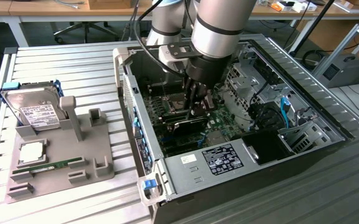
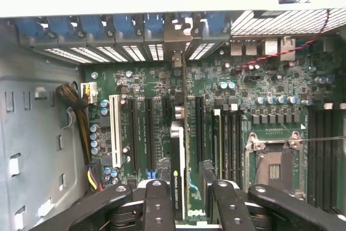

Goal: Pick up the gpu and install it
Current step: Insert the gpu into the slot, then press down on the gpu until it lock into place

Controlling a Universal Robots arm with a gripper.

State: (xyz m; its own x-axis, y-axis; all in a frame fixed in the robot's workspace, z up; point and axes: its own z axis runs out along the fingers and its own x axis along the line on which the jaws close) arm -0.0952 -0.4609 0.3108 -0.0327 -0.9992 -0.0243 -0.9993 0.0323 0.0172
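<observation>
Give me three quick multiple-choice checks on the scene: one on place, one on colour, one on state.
1. Where is the gpu?
A. In the grey fixture beside the hard drive
B. Inside the computer case, on edge in the pincer over the motherboard
C. On the benches behind

2. What colour are the retention clips along the case's expansion slots?
A. Red
B. Yellow
C. Blue

3. What state is the computer case in?
A. Lying on its side, open
B. Upright, open
C. Closed by a side panel

Answers:
1 B: the wrist view shows the gpu edge-on in the pincer, above the motherboard.
2 C: the retention clips are blue.
3 A: the computer case lies open-side up, its inside exposed.
</observation>
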